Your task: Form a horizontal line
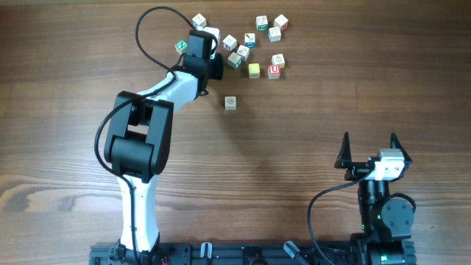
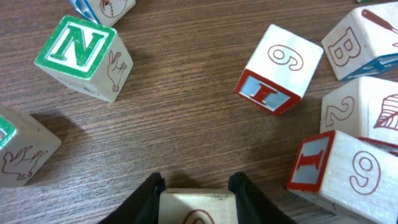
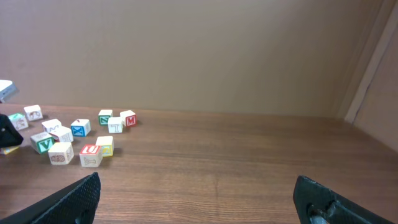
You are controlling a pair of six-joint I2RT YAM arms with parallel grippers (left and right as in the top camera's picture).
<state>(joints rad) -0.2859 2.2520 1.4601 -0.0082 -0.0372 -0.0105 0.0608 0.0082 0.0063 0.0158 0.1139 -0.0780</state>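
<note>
No row of three touching cubes shows in any view. My left gripper is at the far side of the table among loose picture cubes. In the left wrist view its fingers are shut on a pale wooden cube with a red mark. A single pale cube sits alone nearer the table's middle. A yellowish cube sits near a red U cube. My right gripper is open and empty at the near right; its fingers frame bare wood.
Several loose letter cubes are scattered at the back. A green N cube lies left of the left gripper; a 6/I cube and more cubes lie to its right. They also show far left in the right wrist view.
</note>
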